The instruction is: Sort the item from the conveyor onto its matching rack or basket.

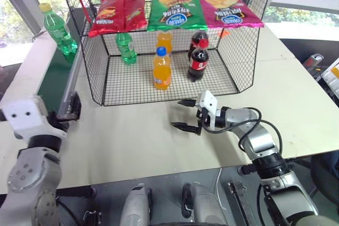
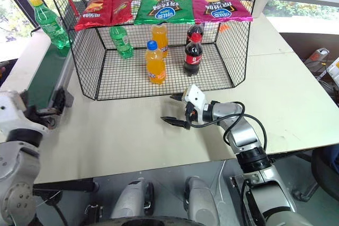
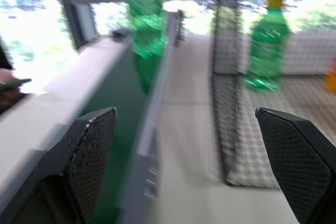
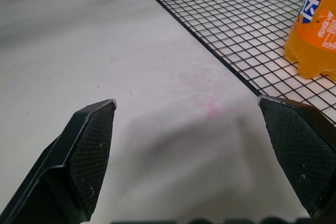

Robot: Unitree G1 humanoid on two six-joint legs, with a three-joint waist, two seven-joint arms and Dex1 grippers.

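Colours, upper left onward

Clear-green soda bottle (image 1: 58,29), yellow cap; dark-green conveyor (image 1: 54,86); black mesh basket (image 1: 96,72); orange bottle (image 1: 162,69), blue cap, label seemingly blue-lettered.

Left gripper (image 3: 186,156) jaws wide, right gripper (image 1: 184,114) jaws spread

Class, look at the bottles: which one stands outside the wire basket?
The green bottle with the yellow cap, upright on the conveyor. The other bottles stand inside the basket.

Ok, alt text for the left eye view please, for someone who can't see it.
A green soda bottle with a yellow cap stands on the conveyor left of a black wire basket holding orange, cola and green bottles, with chip bags on top. The right gripper hovers open over the table before the basket.
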